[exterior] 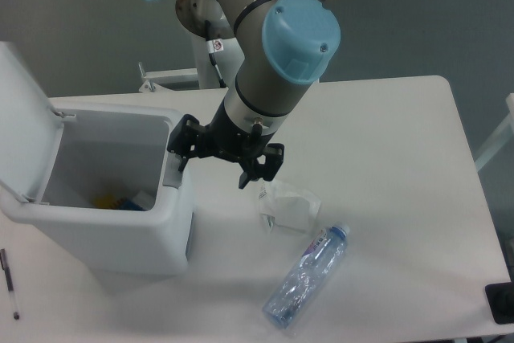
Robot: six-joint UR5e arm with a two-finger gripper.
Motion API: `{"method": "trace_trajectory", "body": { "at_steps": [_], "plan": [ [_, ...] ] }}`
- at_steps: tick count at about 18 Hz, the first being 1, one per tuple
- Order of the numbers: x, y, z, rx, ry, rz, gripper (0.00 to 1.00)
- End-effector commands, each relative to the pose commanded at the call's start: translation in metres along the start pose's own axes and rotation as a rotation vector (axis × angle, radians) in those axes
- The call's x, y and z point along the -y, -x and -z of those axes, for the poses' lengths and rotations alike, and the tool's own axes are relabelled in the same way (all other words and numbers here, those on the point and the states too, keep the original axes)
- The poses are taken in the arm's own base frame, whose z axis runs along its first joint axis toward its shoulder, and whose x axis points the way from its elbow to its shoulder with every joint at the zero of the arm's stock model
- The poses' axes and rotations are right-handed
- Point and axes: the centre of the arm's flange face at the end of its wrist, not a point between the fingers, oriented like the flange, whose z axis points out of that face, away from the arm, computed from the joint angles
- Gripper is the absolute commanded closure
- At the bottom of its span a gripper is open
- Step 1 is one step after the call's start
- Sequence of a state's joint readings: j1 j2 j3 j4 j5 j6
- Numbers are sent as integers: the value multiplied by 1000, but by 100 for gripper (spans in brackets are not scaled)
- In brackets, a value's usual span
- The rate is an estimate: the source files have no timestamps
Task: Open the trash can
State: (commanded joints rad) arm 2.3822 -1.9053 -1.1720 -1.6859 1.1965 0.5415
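The bin (120,222) sits at the left end of the surface (385,142), and its lid (24,118) stands swung up and back on the far left side, so the inside is exposed; I can see a few small things at the bottom, something yellow and blue among them. The grey latch (173,173) is on the right rim, the side facing the arm.

The end effector (255,168) hangs just right of that rim, well above the surface, with nothing in it. From where I stand the black fingers look spread wide apart.

To my eye the opening itself looks done. What matters now is leaving cleanly: lift straight up and away from the rim, without brushing the latch or nudging the bin, since a knock could tip the lid forward again.

Right of the arm lie a crumpled clear wrapper (287,205) and a plastic bottle (309,277) on its side, so any retreat should go up rather than sweep low across them. A pen (9,283) lies at the left edge.
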Motion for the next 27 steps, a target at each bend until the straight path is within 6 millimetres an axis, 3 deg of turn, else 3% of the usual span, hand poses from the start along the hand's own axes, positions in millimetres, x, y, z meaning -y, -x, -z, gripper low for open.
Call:
{"method": "trace_trajectory", "body": {
  "at_steps": [3,7,12,17,22,27],
  "plan": [
    [-12,21,27,33,-37,23,0],
    [-17,51,49,105,-101,40,0],
    [-28,115,56,264,-78,-110,0],
    [-30,195,31,335,-30,-245,0],
    [-63,280,-10,296,123,-409,0],
    [-68,310,-24,311,165,-446,0]
  ]
}}
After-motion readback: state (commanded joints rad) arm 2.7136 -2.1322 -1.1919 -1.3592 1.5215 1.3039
